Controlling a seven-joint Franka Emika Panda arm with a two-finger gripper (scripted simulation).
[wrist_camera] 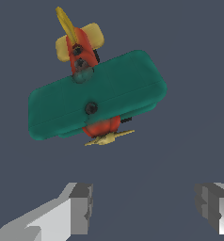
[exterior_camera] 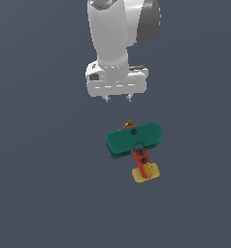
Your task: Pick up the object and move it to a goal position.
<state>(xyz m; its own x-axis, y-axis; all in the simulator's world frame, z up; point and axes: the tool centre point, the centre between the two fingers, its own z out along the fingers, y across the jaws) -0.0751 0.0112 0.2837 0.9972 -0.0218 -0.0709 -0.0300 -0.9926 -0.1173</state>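
A small toy biplane point(exterior_camera: 134, 140) is seen slightly right of centre in the exterior view, resting on a plain dark grey-blue desk point(exterior_camera: 35, 193). Its dark green wings point(exterior_camera: 133, 137) are stacked and tilted a little, the orange-red body point(exterior_camera: 140, 160) runs toward the lower right of the frame, and the yellow tail point(exterior_camera: 145, 172) is set at that lower end. A small yellow propeller point(exterior_camera: 128, 124) is glimpsed at the upper edge of the wings.

The white arm point(exterior_camera: 112, 38) is placed in the upper middle of the exterior view, with the gripper point(exterior_camera: 118, 99) pointed downward and its two short fingers point(exterior_camera: 107, 100) held apart from the plane, above it in the frame. No contact is shown.

In the wrist view the plane point(wrist_camera: 97, 94) fills the upper half of the frame, while the fingers point(wrist_camera: 81, 207) are shown at the lower corners, spread wide with nothing between them. The space between the fingers and the plane is occupied only by bare desk surface point(wrist_camera: 180, 141), and no other item is seen near the toy.
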